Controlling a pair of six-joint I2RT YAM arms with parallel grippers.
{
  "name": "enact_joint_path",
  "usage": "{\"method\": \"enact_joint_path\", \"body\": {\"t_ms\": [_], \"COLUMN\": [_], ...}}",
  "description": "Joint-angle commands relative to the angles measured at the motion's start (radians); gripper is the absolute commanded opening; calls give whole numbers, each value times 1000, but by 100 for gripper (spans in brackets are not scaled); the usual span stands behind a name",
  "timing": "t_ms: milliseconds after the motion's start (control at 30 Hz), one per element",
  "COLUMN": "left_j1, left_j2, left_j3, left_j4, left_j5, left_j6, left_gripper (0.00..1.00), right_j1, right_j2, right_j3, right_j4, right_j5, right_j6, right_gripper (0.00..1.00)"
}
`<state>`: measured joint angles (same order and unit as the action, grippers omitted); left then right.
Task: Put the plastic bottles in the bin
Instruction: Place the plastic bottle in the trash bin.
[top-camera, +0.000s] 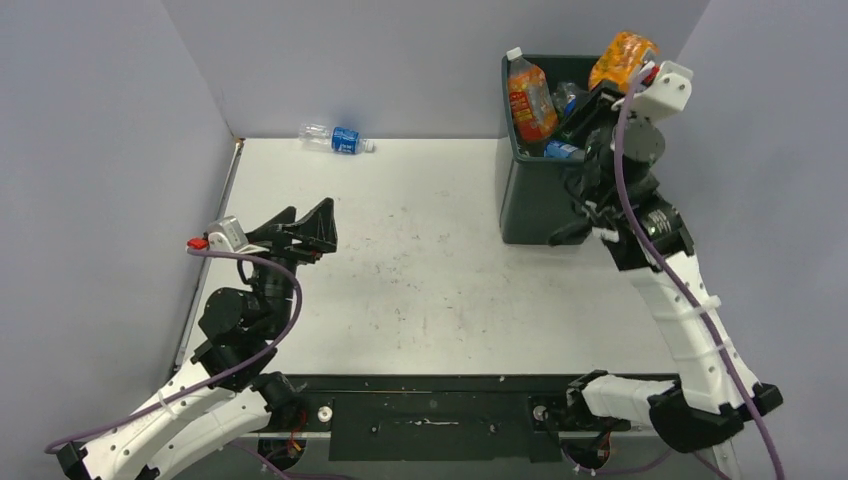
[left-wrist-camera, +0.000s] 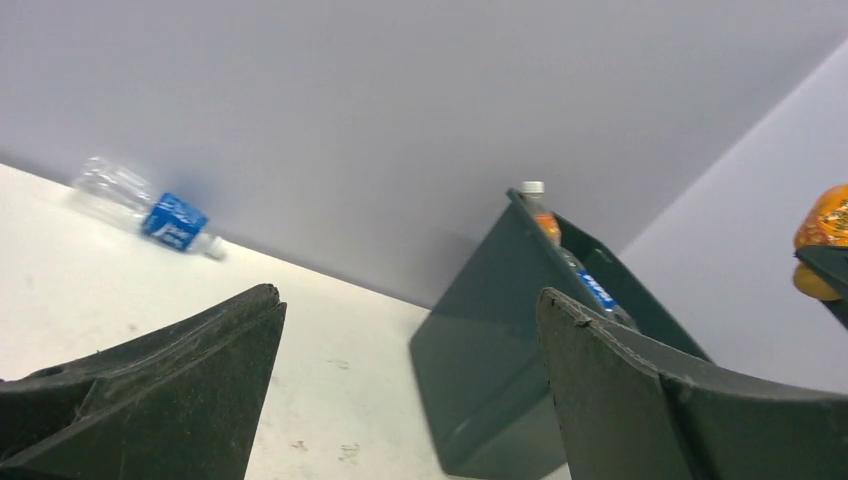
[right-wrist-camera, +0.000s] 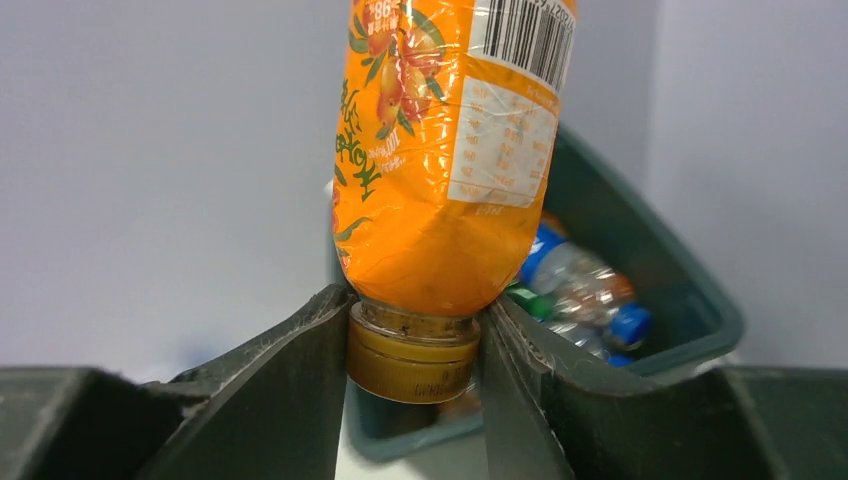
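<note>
Watching from the overhead camera, I see my right gripper (right-wrist-camera: 415, 305) raised above the far right corner of the dark green bin (top-camera: 528, 205), its jaws pinching an orange bottle (right-wrist-camera: 440, 180) by its gold cap. The bin stands at two o'clock on the table (top-camera: 420, 290) with several bottles (top-camera: 532, 100) inside. My left gripper (top-camera: 308, 222), at nine o'clock, is spread wide and holds nothing. A clear bottle (top-camera: 337, 139) with a blue label lies on its side at eleven o'clock by the back wall.

Bin (top-camera: 530, 205) sits far right on the table (top-camera: 420, 290), several bottles (top-camera: 530, 100) in it, plus a raised bottle (top-camera: 622, 58) right above it. A stray bottle (top-camera: 337, 139) lies off to its left against the back wall (top-camera: 400, 60).
</note>
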<state>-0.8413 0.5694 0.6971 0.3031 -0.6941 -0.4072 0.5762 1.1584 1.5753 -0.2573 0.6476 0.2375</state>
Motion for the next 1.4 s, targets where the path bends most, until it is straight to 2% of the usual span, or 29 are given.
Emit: {"method": "enact_joint_path", "body": {"t_ms": [0,67,100,167,200,233,367,500,600,767,933,1033,1167,1300,1367], "left_j1": [8,8,7,8,8,8,8,44,152,439,552,622,704,754,766], "left_j2": [-10,-6,-4,0,0,0,12,95,208,481,798,997,1237,1431,1536], "left_j3": [-20,-22,-24,-28,-28,-24,-17,45,151,283,462,571,677,774,850], "left_j4": [-42,-61,-69,-77,-89,-103,-101,-136,-242,-329,-318,-259,-154,-53,-61], "left_j5": [-113,-114,-115,-123,-131,-142,-181,-177,-94,173,210,281,371,390,396], "left_j6": [105,108,110,117,115,115,124,87,-33,-307,-364,-463,-606,-694,-720], "left_gripper": [96,96,96,96,96,96,96,96,96,96,96,96,96,96,96], "right_j1": [-253,-319,-345,-369,-365,-347,-204,-52,0,41,95,104,115,119,123], "right_j2": [170,257,297,367,385,387,286,147,23,-123,-165,-181,-157,-121,-113], "right_j3": [164,238,283,389,433,455,375,176,-64,-447,-651,-769,-843,-853,-847], "right_j4": [-199,-217,-231,-293,-316,-321,-230,-112,41,293,324,378,436,452,444], "right_j5": [-157,-171,-192,-234,-241,-245,-199,-217,-357,-588,-607,-621,-637,-637,-639], "right_j6": [129,168,183,210,217,219,189,185,204,281,293,317,325,292,286], "right_gripper": [5,8,28,80,100,92,90,90,90,90,90,90,90,90,90]}}
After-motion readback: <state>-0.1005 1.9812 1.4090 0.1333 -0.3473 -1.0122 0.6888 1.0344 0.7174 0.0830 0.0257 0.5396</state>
